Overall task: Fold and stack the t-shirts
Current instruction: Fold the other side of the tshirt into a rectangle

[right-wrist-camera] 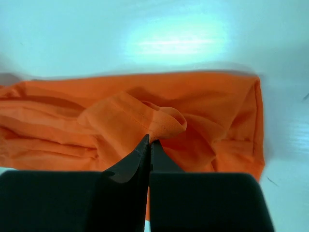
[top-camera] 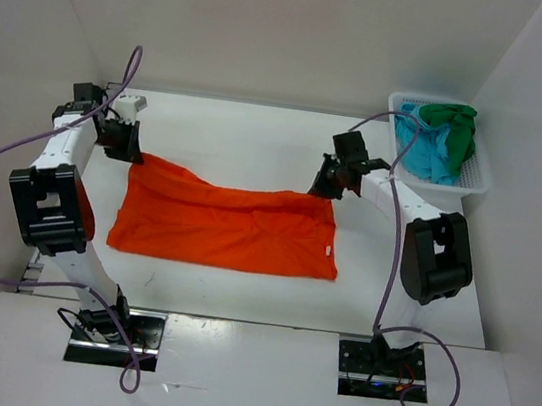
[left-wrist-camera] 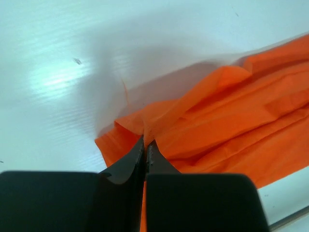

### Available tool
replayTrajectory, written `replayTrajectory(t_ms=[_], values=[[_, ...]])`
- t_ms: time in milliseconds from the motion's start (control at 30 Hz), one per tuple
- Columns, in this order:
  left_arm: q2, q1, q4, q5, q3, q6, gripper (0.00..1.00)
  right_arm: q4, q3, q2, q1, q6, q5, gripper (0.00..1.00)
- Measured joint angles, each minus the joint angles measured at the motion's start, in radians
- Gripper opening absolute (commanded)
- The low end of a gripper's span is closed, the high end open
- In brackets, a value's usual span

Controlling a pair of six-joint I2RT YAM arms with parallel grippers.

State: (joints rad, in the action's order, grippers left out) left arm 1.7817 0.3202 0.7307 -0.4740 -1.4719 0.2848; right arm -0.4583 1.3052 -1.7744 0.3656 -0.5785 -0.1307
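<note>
surface: glossy white table (top-camera: 260, 136) reflecting overhead light, white walls (top-camera: 276, 22) enclosing three sides | orange t-shirt (top-camera: 222, 225) lying spread mid-table | left gripper (top-camera: 122, 147) pinching its far-left corner, jaws pressed together on cloth | right gripper (top-camera: 325, 189) pinching far-right corner likewise | green t-shirt (top-camera: 454, 121) and turquoise t-shirt (top-camera: 429, 157) sitting bunched in white basket (top-camera: 478, 180), far right

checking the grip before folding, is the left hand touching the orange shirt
Touching. The left wrist view shows the left hand shut, its tips pinching a fold of the orange shirt, with cloth showing between them.
</note>
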Motion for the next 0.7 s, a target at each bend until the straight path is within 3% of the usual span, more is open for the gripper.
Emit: replayTrajectory(t_ms=[300,567,667,700], values=[[-0.051,0.027,0.04,0.017,0.144,0.053,0.0,-0.01,-0.266,0.129,-0.002,-0.039,-0.013,0.0],[-0.013,0.038,0.123,0.081,0.158,0.091,0.0,-0.015,-0.304,0.134,-0.002,-0.061,-0.019,0.0],[0.014,0.037,0.146,0.099,0.158,0.107,0.11,-0.019,-0.304,0.136,-0.002,-0.06,-0.017,0.0],[0.021,0.037,0.154,0.105,0.159,0.109,0.15,-0.019,-0.303,0.137,-0.002,-0.06,-0.017,0.14]])
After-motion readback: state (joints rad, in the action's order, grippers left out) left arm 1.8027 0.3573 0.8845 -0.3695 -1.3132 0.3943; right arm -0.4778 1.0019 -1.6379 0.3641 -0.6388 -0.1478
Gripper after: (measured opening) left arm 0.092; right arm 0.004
